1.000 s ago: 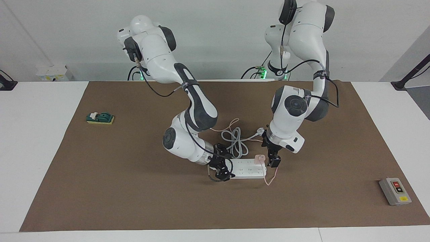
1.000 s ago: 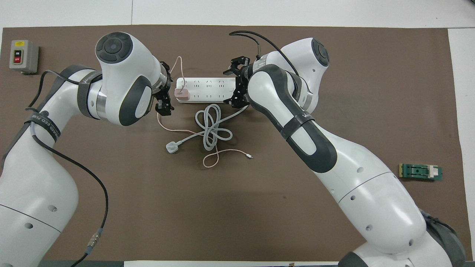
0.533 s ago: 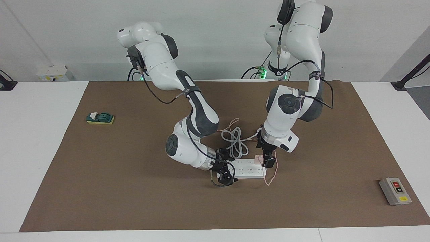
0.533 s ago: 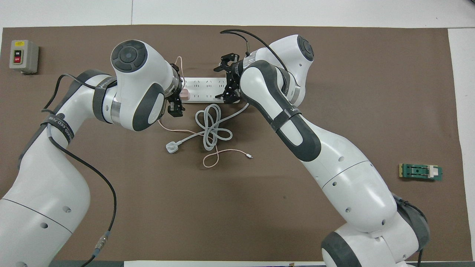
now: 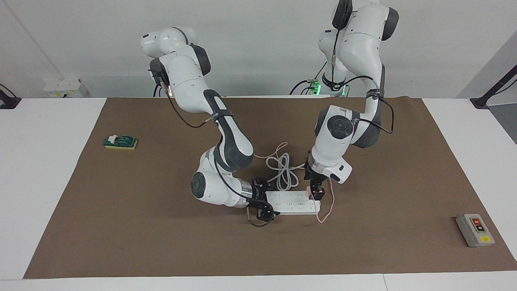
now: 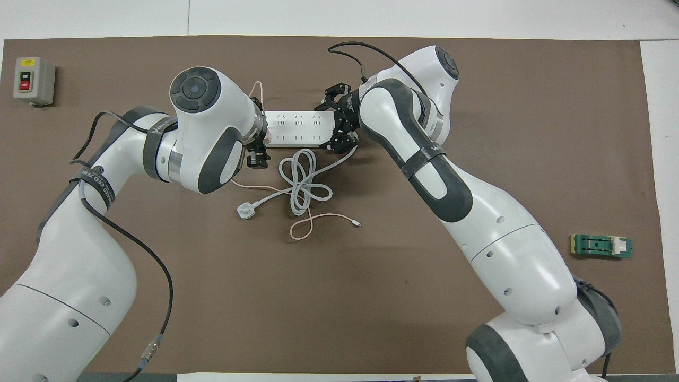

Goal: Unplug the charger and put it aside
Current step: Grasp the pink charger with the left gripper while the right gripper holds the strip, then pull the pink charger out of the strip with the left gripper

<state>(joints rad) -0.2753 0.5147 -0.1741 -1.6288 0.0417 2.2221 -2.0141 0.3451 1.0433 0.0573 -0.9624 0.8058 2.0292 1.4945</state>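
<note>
The pale-pink charger (image 6: 268,137) is plugged into the white power strip (image 5: 291,202) at the strip's end toward the left arm. Only its edge shows past my left gripper (image 5: 316,190), which is down right at it and covers it in the facing view. Its thin pink cable (image 5: 326,212) loops off the strip's end and trails toward the robots (image 6: 299,231). My right gripper (image 5: 262,202) is open, with its fingers on either side of the strip's other end (image 6: 297,127).
The strip's grey cord (image 6: 302,185) lies coiled nearer to the robots, ending in a white plug (image 6: 245,211). A grey switch box (image 5: 474,230) sits at the left arm's end. A green block (image 5: 120,142) sits at the right arm's end.
My left gripper has moved from beside the strip's end onto the charger, which it now covers. My right gripper slid along the strip's other end and back a little. The strip has stayed put.
</note>
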